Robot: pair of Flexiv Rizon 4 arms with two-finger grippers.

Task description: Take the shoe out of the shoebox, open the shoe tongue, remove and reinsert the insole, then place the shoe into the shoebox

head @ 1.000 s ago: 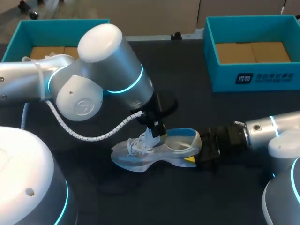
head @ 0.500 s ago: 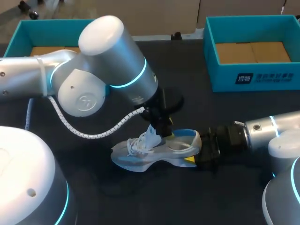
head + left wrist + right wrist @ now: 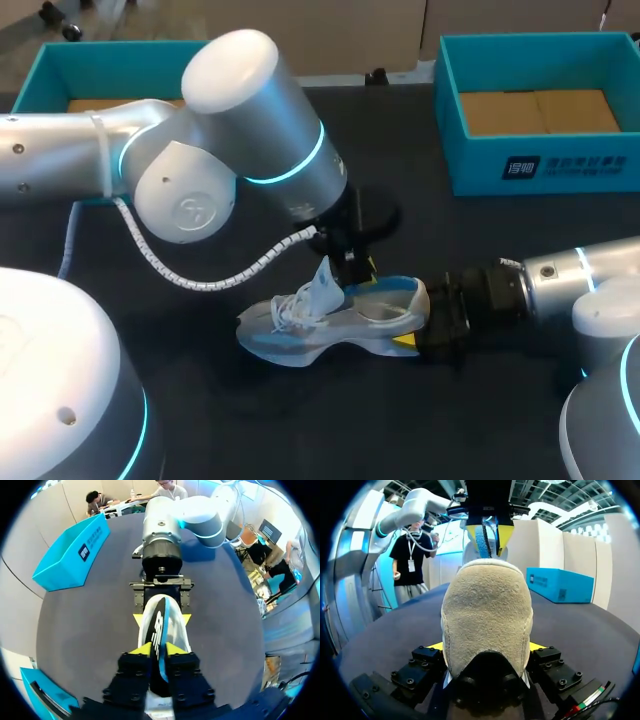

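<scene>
left fingers [image 3: 142,650]: clamped on insole [image 3: 483,539]
right fingers [image 3: 538,646]: clamped on shoe [image 3: 487,620] heel
head view only: tongue [image 3: 325,284] raised

Silver left arm [image 3: 250,140], cyan rings, white coiled cable [image 3: 190,285], yellow-tipped jaws.

The shoe [image 3: 320,330] lies near the middle of the worktop [image 3: 250,420], toe to the left, heel to the right. The left shoebox [image 3: 50,70] stands at the far left corner and the right shoebox [image 3: 540,165] at the far right, both well apart from the shoe. The right jaws sit at the heel, one on each side, touching it. The left jaws hang above the shoe's opening, with the insole [image 3: 159,630] between them, touched from both sides
</scene>
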